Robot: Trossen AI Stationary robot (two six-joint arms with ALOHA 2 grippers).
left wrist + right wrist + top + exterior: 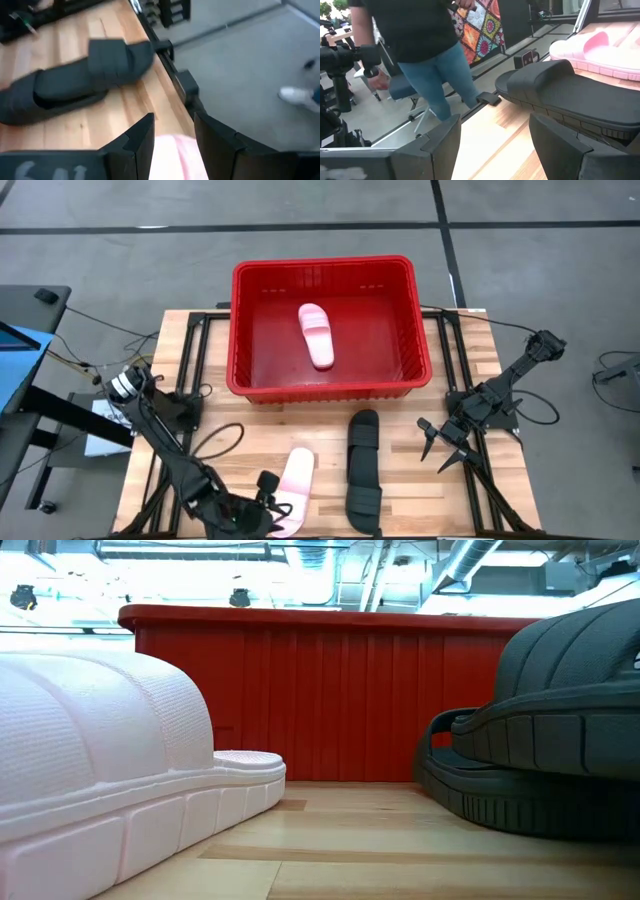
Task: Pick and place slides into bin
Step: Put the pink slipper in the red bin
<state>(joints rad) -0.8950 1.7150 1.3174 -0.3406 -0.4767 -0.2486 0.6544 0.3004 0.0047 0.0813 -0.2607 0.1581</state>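
- Left gripper (268,502): raised at the table's near edge, fingers part open above the pink slide (294,476) at its near end, not closed on it. Risk: closing this near the end gives a shallow hold, so the slide could tip or slip out during the lift.
- Pink slide: pale, ribbed strap, flat on the table (400,430), sole down.
- Bin (330,385): red, slotted walls, at the far side of the table. One pink slide (317,334) already lies inside. Risk: a low carry could catch the near rim.
- Black slides (363,470): apparently two, stacked or overlapping, just right of the pink one. Risk: a wide swing could knock them.
- Right gripper (443,448): parked right of the black slides, fingers apart, empty.
- A person stands at the near side of the table.
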